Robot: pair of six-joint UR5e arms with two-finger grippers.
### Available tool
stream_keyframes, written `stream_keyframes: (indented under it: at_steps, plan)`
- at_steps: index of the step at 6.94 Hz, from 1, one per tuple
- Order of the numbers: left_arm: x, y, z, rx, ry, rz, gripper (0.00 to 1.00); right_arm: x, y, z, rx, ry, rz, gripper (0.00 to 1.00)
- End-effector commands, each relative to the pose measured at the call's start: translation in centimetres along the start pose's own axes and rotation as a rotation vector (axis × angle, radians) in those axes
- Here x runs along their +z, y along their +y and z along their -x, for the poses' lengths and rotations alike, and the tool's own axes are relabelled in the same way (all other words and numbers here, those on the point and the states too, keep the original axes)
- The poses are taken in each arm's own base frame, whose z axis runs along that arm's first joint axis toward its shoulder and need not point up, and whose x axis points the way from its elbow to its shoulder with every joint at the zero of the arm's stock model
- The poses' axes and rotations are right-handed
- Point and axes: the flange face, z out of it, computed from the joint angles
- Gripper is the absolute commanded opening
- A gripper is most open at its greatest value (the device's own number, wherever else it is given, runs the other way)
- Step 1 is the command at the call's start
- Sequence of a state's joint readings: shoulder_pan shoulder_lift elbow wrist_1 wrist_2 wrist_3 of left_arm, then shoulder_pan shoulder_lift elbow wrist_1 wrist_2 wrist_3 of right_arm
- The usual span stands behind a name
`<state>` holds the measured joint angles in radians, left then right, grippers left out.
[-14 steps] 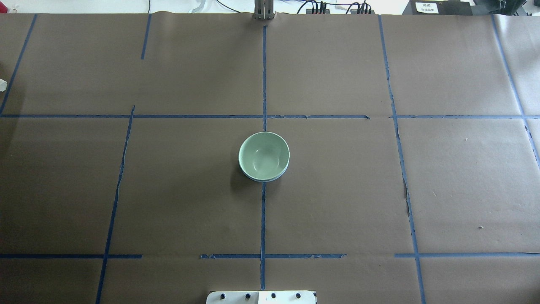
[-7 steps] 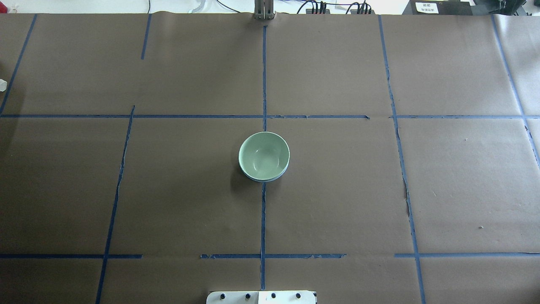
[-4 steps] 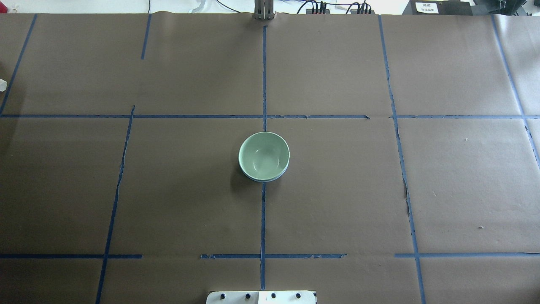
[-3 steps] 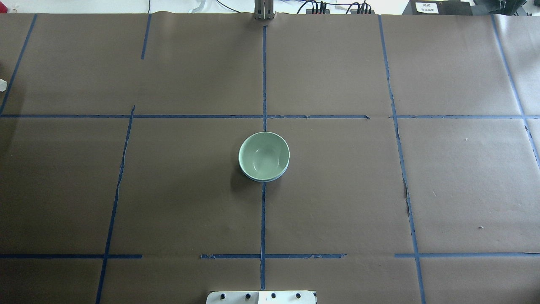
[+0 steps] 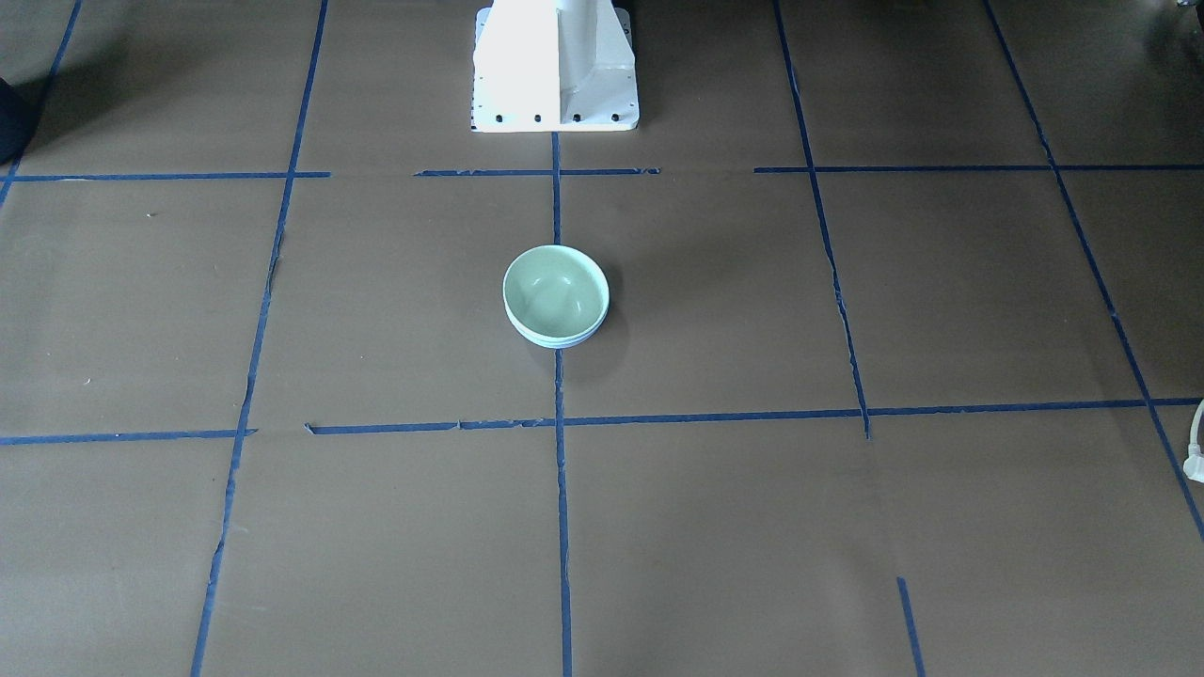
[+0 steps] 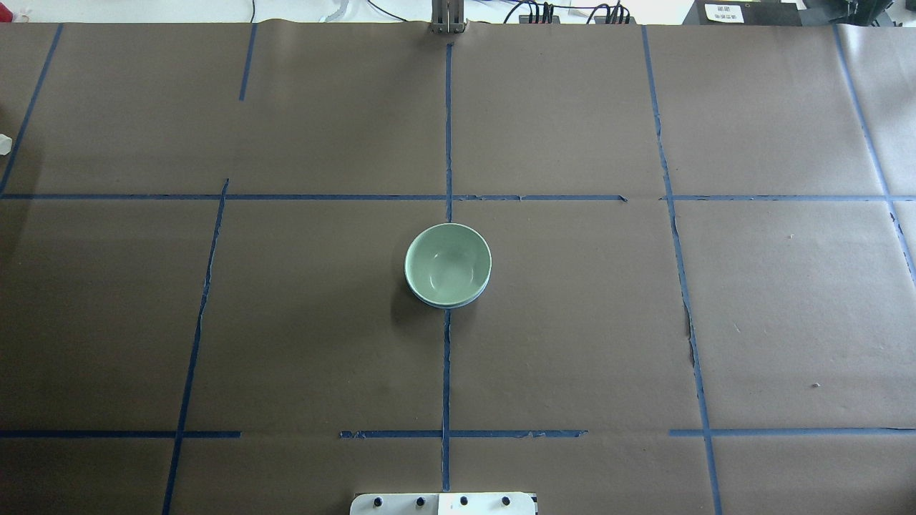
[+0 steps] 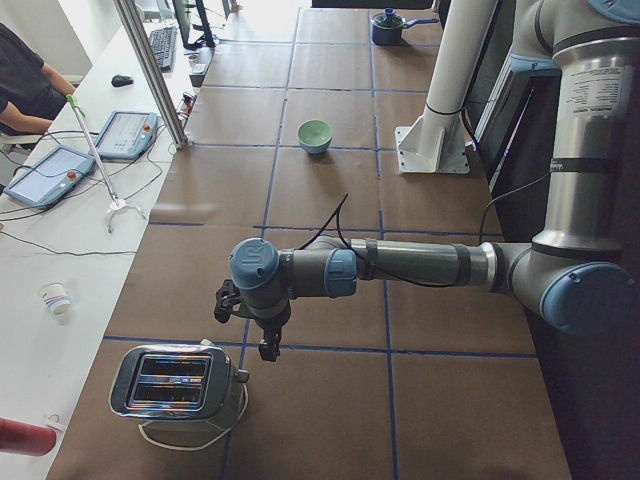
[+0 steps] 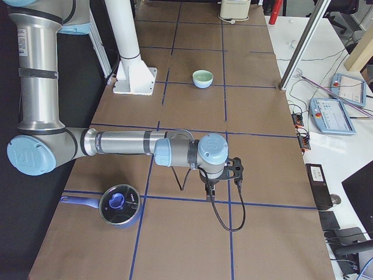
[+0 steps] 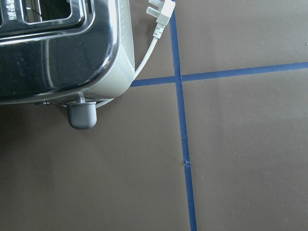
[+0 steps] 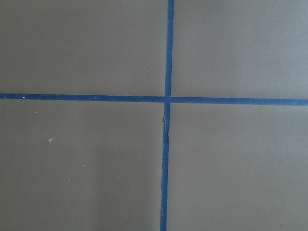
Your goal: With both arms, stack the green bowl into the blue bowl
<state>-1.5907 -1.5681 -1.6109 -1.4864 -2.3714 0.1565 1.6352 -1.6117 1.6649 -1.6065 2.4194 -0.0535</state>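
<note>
The green bowl (image 6: 448,263) sits nested inside the blue bowl (image 6: 438,304) at the middle of the table; only a thin pale-blue rim shows under it. The stack also shows in the front-facing view (image 5: 555,293) and small in both side views (image 7: 315,133) (image 8: 203,77). The left gripper (image 7: 268,346) hangs over the table's left end beside a toaster, far from the bowls. The right gripper (image 8: 210,190) hangs over the right end, also far away. I cannot tell whether either gripper is open or shut. The wrist views show no fingers.
A chrome toaster (image 7: 180,385) with a white cord and plug (image 9: 161,12) stands near the left gripper. A blue pot with a dark glass lid (image 8: 118,205) stands near the right arm. The white pedestal base (image 5: 555,66) stands at the robot's edge. Operators' desks flank the far side.
</note>
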Motion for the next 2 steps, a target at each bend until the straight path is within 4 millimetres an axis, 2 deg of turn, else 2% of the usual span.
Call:
stream_keyframes:
  at_steps: [1, 2]
  plan:
    - [0.02, 0.08, 0.01, 0.0, 0.0, 0.0, 1.0, 0.03, 0.03, -0.04, 0.002, 0.0, 0.0, 1.0]
    - [-0.03, 0.07, -0.05, 0.001, 0.0, -0.001, 1.0, -0.01, -0.04, 0.0, 0.005, 0.0, 0.0, 1.0]
